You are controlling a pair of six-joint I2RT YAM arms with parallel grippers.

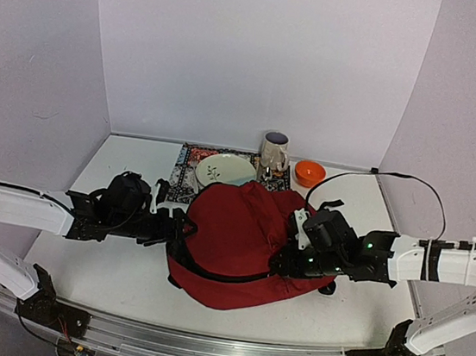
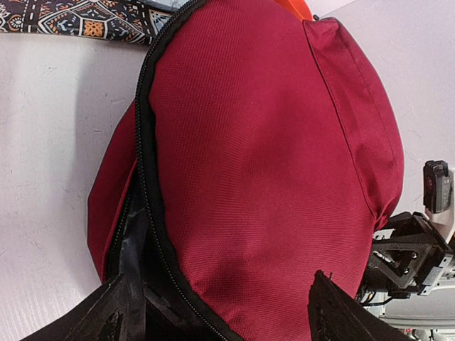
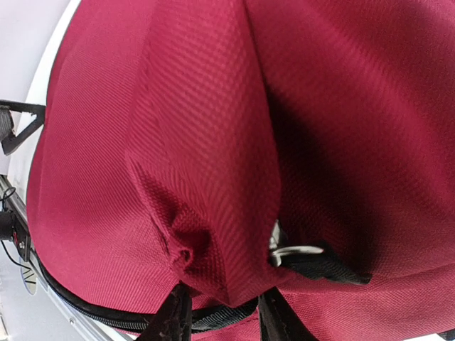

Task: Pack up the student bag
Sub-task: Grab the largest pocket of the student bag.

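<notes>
Opening the student bag (image 1: 235, 238) seems the step in hand: right jaws narrow, pinching a fabric fold; left jaws wide. Next, the left jaws need the zipper (image 2: 144, 128) edge.

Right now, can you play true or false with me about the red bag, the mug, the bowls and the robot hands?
1. The bag is red. True.
2. The orange bowl is left of the mug. False: it stands to the right of the mug.
3. The right gripper has a fold of the bag between its fingers. True.
4. The left gripper is shut tight. False: its jaws stand wide apart at the bag's zipper edge.
5. A pale bowl sits behind the bag. True.
</notes>
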